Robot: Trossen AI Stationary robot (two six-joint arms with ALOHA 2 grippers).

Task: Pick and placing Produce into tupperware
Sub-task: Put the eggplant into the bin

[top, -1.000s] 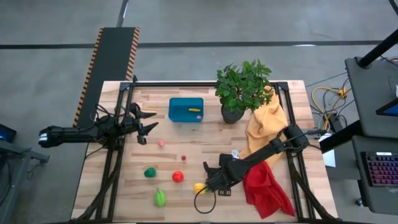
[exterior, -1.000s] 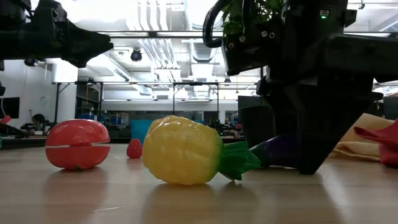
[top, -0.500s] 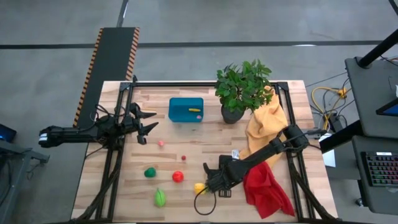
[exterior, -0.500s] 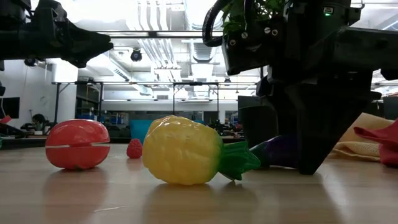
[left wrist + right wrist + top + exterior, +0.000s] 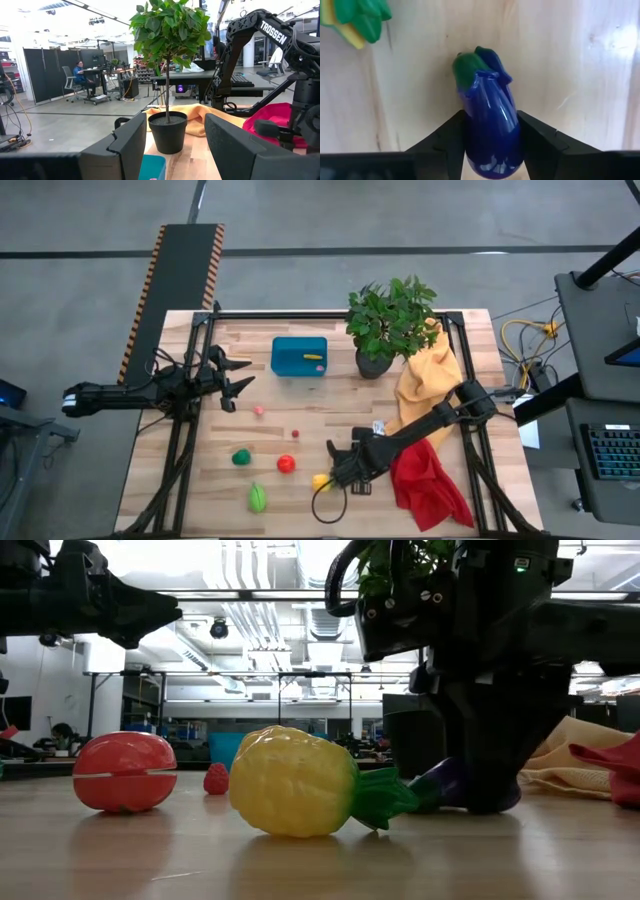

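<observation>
A purple eggplant (image 5: pixel 490 125) with a green cap lies on the table, and my right gripper (image 5: pixel 345 471) stands down over it, shut on it. A yellow pineapple (image 5: pixel 295 782) lies just beside it, toward the table's left. The teal tupperware (image 5: pixel 299 355) sits at the far middle with a yellow piece (image 5: pixel 313 358) in it. A red piece (image 5: pixel 286 464), two green pieces (image 5: pixel 241 457) (image 5: pixel 258 498), a pink one (image 5: pixel 259 410) and a tiny red one (image 5: pixel 295 434) rest on the wood. My left gripper (image 5: pixel 235 380) hovers open at the table's left. My right gripper pinches the eggplant's body (image 5: pixel 489 150), behind its green cap, between its two fingers (image 5: pixel 451 136). One finger is on each long side, so the fingers lie across the eggplant. They come from above, pointing down. The eggplant lies on the table (image 5: pixel 452 788).
A potted plant (image 5: pixel 388 320) stands at the far right beside the tupperware. A yellow cloth (image 5: pixel 428 380) and a red cloth (image 5: pixel 428 485) lie along the right edge under my right arm. Bare wood lies between the tupperware and the scattered pieces.
My right gripper has shut its fingers onto the eggplant, which stays on the table where it was. The pineapple next to it has not moved.
</observation>
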